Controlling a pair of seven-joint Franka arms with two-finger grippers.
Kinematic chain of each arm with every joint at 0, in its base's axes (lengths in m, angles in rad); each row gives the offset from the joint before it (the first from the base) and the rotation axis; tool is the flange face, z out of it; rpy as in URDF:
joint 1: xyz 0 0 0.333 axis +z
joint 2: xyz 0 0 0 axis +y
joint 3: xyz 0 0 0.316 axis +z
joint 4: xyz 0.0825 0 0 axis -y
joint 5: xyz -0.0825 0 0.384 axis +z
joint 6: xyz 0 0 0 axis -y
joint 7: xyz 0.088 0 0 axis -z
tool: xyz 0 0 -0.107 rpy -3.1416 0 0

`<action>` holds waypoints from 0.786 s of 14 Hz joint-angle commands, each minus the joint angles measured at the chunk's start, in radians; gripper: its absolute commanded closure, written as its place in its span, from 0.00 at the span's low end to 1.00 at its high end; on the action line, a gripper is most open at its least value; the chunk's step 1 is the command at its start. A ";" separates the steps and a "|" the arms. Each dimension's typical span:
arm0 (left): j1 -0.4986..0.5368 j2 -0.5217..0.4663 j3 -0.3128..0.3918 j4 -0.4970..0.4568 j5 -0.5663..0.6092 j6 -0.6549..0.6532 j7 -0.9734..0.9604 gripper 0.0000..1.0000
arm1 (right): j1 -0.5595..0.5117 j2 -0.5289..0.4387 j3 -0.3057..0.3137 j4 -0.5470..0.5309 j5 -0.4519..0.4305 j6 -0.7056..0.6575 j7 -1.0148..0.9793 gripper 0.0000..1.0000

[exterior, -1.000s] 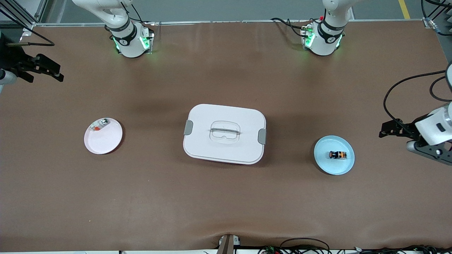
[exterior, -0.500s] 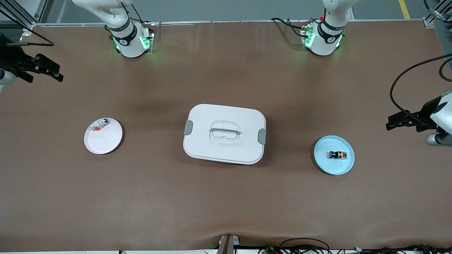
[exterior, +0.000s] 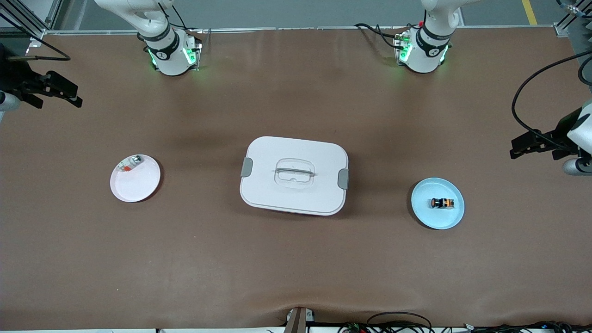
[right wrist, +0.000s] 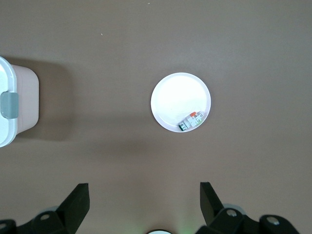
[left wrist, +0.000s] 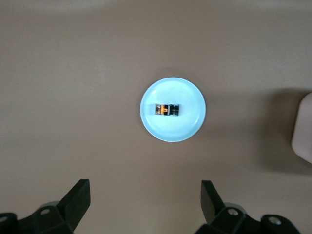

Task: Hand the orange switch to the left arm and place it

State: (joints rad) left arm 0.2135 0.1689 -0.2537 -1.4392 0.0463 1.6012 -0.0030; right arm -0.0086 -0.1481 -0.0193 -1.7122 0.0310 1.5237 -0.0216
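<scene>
The orange switch [exterior: 441, 203] lies on its side on a round blue plate [exterior: 430, 215] toward the left arm's end of the table. It also shows in the left wrist view [left wrist: 167, 109]. The white box [exterior: 294, 175] stands at the table's middle. My left gripper [exterior: 532, 143] hangs open and empty high over bare table beside the blue plate [left wrist: 175, 129]; its own view [left wrist: 145, 204] shows both fingers wide apart. My right gripper [exterior: 60, 90] is open and empty, high over the right arm's end of the table [right wrist: 145, 204].
A round pink plate [exterior: 138, 185] at the right arm's end holds a small silver-and-clear part with a red mark [exterior: 129, 163]. The right wrist view shows that plate [right wrist: 175, 97], the part [right wrist: 191, 120] and one end of the box [right wrist: 14, 107]. A box corner shows in the left wrist view [left wrist: 303, 127].
My left gripper has mainly risen, staying beside the blue plate. The right gripper, the switch and the box have not moved.
</scene>
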 commanded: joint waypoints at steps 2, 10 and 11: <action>-0.075 -0.075 0.092 -0.023 -0.033 -0.055 -0.041 0.00 | -0.019 0.010 0.013 0.031 -0.016 -0.011 0.012 0.00; -0.172 -0.248 0.172 -0.191 -0.059 -0.057 -0.064 0.00 | -0.045 0.009 0.013 0.037 -0.016 -0.017 0.011 0.00; -0.175 -0.258 0.172 -0.201 -0.059 -0.049 -0.064 0.00 | -0.045 0.008 0.013 0.037 -0.016 -0.017 0.011 0.00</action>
State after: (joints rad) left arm 0.0538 -0.0322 -0.0981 -1.5758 0.0052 1.5313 -0.0597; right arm -0.0285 -0.1481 -0.0218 -1.7022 0.0300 1.5239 -0.0184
